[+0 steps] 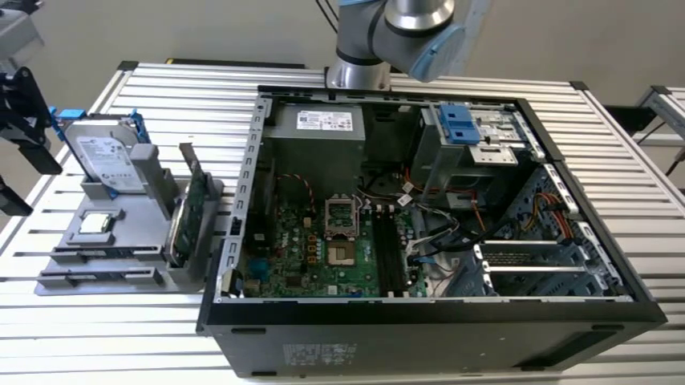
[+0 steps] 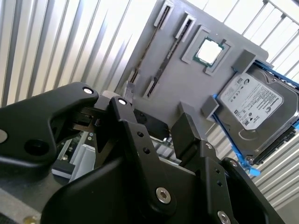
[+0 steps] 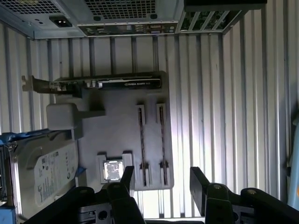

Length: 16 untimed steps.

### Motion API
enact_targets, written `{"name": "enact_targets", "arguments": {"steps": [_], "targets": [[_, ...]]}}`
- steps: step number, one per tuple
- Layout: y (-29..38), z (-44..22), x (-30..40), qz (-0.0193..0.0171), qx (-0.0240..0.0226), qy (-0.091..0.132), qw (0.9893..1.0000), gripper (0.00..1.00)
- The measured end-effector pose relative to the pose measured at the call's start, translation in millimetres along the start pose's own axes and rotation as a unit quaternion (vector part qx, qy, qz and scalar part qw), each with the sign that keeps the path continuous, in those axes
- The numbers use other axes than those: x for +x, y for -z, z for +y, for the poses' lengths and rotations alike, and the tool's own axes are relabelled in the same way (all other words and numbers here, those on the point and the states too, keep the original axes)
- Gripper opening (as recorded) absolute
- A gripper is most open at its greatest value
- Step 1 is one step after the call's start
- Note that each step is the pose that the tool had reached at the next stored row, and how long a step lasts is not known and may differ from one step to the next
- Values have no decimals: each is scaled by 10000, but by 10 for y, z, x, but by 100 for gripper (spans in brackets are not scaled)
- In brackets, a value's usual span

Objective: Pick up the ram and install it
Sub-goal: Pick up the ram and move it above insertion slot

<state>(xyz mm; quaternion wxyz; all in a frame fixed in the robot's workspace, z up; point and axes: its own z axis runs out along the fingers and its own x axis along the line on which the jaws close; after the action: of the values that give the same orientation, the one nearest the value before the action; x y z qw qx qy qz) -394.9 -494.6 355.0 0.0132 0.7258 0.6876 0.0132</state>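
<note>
Above the grey tray (image 3: 112,116) on the table (image 3: 243,93), the fingers (image 3: 199,181) are held wide apart, with nothing between them. The ram (image 3: 141,140) is stood on its thin edge in the tray. It could be knocked crooked or bent if the fingers are lowered a little to one side.
</note>
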Motion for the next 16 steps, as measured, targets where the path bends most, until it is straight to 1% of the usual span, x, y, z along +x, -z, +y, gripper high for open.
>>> {"name": "enact_targets", "arguments": {"steps": [16], "targets": [[-61,24,1,0,0,2,10000,100]]}}
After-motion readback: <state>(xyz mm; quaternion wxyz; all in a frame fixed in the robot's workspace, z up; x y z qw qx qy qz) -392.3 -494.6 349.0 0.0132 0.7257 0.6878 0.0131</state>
